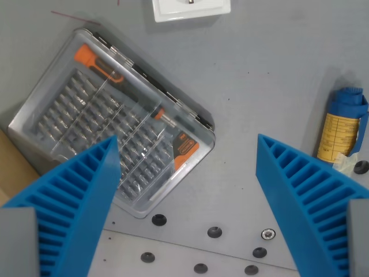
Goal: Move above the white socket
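Note:
The white socket (190,9) lies at the top edge of the wrist view, only its lower part in frame. My gripper (187,161) is open and empty, its two blue ribbed fingers (75,208) at the lower left and lower right. The socket is far up the picture from the gap between the fingers, about at the wrist view's centre line.
A clear plastic screwdriver bit case (112,121) with an orange-handled driver lies on the grey table, partly under the left finger. A blue and yellow tube (341,124) stands at the wrist view's right. Several bolt heads (214,232) sit along the bottom. A brown edge (14,161) shows at the left.

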